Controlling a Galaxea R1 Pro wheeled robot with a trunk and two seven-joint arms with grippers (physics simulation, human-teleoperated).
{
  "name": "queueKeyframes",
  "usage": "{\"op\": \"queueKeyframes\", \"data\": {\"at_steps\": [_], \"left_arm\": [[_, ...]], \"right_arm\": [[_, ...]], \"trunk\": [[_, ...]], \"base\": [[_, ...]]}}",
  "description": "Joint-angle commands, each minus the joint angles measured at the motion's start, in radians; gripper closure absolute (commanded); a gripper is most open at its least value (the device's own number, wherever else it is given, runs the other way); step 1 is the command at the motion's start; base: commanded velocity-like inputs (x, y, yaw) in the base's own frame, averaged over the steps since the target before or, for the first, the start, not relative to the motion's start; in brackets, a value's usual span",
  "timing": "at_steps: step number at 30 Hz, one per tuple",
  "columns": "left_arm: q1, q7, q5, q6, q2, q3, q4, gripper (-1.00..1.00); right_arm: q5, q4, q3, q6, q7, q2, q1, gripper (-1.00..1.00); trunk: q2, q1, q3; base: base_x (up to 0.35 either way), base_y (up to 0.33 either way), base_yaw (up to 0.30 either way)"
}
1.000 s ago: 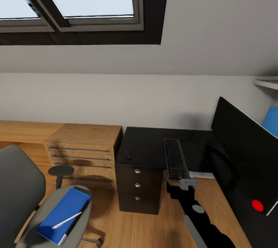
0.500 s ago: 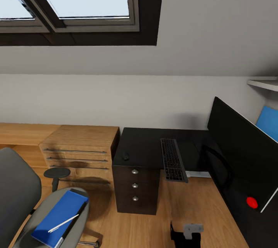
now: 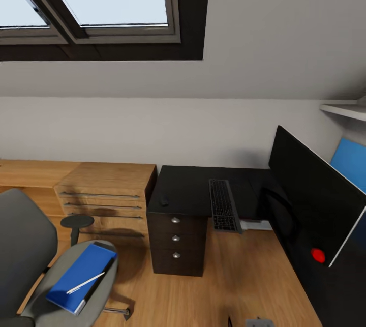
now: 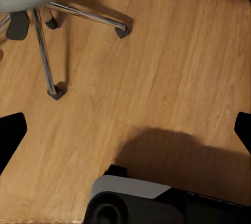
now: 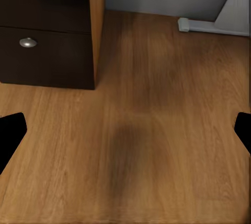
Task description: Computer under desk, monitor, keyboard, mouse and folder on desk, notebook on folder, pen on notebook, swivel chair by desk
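Observation:
The black desk (image 3: 190,184) stands against the far wall. The long dark keyboard (image 3: 222,205) lies on it, its near end overhanging the edge, just left of the big black monitor (image 3: 310,200). A small dark mouse (image 3: 163,201) rests near the desk's left front corner. The swivel chair (image 3: 30,250) is at lower left, and on its seat lies the blue folder (image 3: 81,277) with the pen (image 3: 85,283) on top. The notebook and computer are out of view. My left gripper (image 4: 125,135) hangs open over the floor by the chair's chrome base (image 4: 47,51). My right gripper (image 5: 125,135) is open above the floor.
A light-wood chest (image 3: 109,189) with bar handles adjoins the desk's left side. The desk's three-drawer pedestal (image 5: 42,41) is close to my right gripper. A blue panel (image 3: 351,161) and a white shelf (image 3: 345,110) sit behind the monitor. Wooden floor (image 3: 239,276) spreads before the desk.
My right arm has drawn back from the keyboard's near end and dropped almost out of the head view. The keyboard stays on the desk. The head view has shifted slightly.

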Motion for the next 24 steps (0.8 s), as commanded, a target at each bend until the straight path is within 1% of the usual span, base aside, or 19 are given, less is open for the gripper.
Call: {"op": "queueKeyframes", "data": {"at_steps": [1,7,11,20,24], "left_arm": [[0.0,0.005,0.01,-0.006,0.001,-0.003,-0.001,-1.0],[0.0,0.006,0.01,-0.006,0.001,-0.003,-0.001,-1.0],[0.0,0.006,0.01,-0.006,0.001,-0.003,-0.001,-1.0],[0.0,0.006,0.01,-0.006,0.002,-0.002,-0.001,-1.0],[0.0,0.006,0.01,-0.006,0.002,-0.001,-0.001,-1.0]], "right_arm": [[-0.01,0.001,0.008,-0.004,-0.006,-0.001,-0.001,-1.0],[-0.013,0.002,0.007,-0.006,-0.007,-0.001,-0.001,-1.0],[-0.012,0.003,0.007,-0.006,-0.007,-0.001,-0.001,-1.0],[-0.01,0.004,0.007,-0.006,-0.007,-0.001,-0.001,-1.0],[-0.007,0.031,0.008,-0.007,-0.007,-0.001,-0.001,-1.0]], "trunk": [[-0.002,0.0,-0.003],[-0.002,0.0,-0.01],[-0.002,0.0,-0.01],[-0.002,0.0,-0.01],[-0.002,0.0,-0.01]], "base": [[-0.297,-0.143,0.045],[-0.3,-0.145,0.059],[-0.324,-0.09,0.005],[-0.337,-0.005,0.0],[-0.337,0.0,0.0]]}}
